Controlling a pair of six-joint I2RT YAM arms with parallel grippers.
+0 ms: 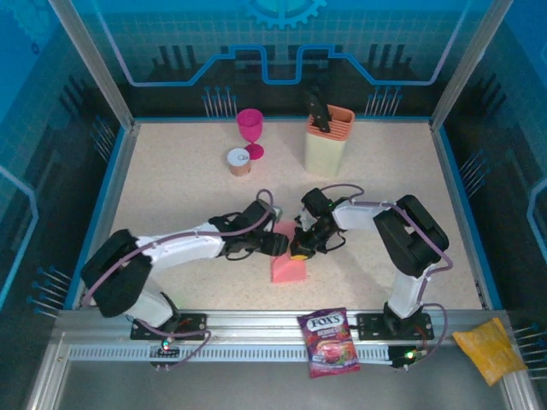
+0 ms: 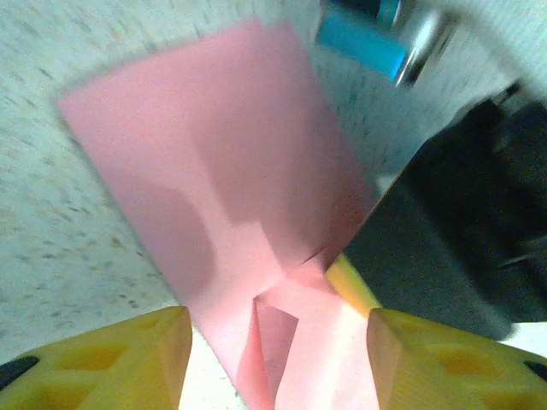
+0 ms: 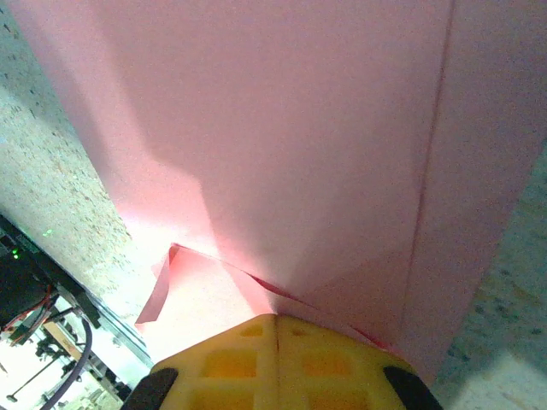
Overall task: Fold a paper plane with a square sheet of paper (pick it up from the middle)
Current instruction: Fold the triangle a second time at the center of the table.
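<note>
1. The left gripper (image 2: 273, 363) had its two yellow fingers (image 2: 128, 363) standing well apart. A tail of the square sheet of paper (image 2: 214, 171) ran between them, but nothing looked pinched.
2. The right gripper (image 3: 278, 346) was the opposite: its yellow fingers were pressed together and clamped on an edge of the sheet, which fanned out away from that wrist camera.
3. From overhead, both grippers met around the middle of the table (image 1: 188, 196), and the pink sheet lay beneath them, showing on both their far and near sides.
4. My guess on progress was early-to-middle. One long straight crease and a couple of small tucked flaps near the fingers were in. The outline was a blunt wedge though, with no sharp nose and no wings I could make out. So I'd say sharpening the nose and folding the wings were left.
5. For writing, the purple candy bag (image 1: 329, 342) on the near rail read "FOX'S", and its smaller print was too tiny. The yellow packet (image 1: 489, 348) at the right showed nothing I could read.
</note>
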